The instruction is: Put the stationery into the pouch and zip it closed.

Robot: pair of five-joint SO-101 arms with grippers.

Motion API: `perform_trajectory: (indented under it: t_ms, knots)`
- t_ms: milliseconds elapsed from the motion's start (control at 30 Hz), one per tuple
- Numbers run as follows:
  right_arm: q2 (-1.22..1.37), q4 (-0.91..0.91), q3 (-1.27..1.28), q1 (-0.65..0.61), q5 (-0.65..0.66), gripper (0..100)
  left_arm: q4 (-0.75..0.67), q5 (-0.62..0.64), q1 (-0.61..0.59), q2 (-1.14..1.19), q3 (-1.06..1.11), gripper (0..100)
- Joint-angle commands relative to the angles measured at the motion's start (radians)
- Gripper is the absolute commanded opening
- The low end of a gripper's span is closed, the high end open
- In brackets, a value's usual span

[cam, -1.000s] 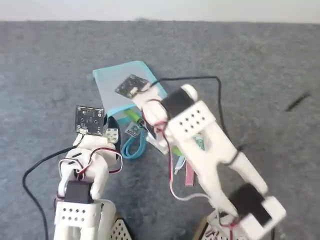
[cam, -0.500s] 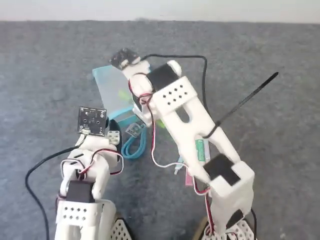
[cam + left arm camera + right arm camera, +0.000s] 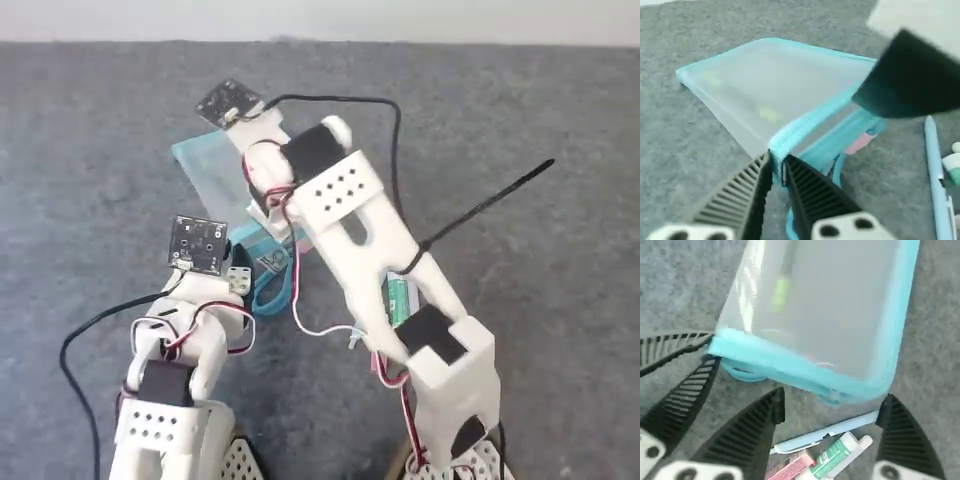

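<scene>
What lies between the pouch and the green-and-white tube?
A light blue pen lies between the pouch and the tube, apart from the pouch's zip edge; the right wrist view shows it.

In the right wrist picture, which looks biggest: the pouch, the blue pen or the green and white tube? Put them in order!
1. The pouch, by far the biggest.
2. The blue pen, long and thin.
3. The green and white tube, which is shorter but fatter, so it's a close call with the pen.

pouch (image 3: 213, 183) partly behind arm (image 3: 352, 212), pen (image 3: 936, 165) cut off
</scene>
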Motion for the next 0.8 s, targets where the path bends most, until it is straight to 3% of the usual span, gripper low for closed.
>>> perform_trajectory:
  t_ms: [0, 267, 567, 767]
  knots:
    - [-0.179, 0.047, -0.043, 0.012, -0.014, 29.9, -0.034, -0.012, 0.009, -0.021, -0.018, 1]
    - [-0.532, 0.002, 0.382, 0.163, -0.025, 29.9, -0.034, -0.012, 0.009, -0.021, -0.019, 1]
    - [-0.897, -0.277, 1.247, 0.245, -0.026, 29.9, -0.034, -0.012, 0.008, -0.021, -0.019, 1]
    - [-0.997, -0.455, 1.577, 0.331, -0.021, 29.9, -0.034, -0.012, 0.008, -0.021, -0.018, 1]
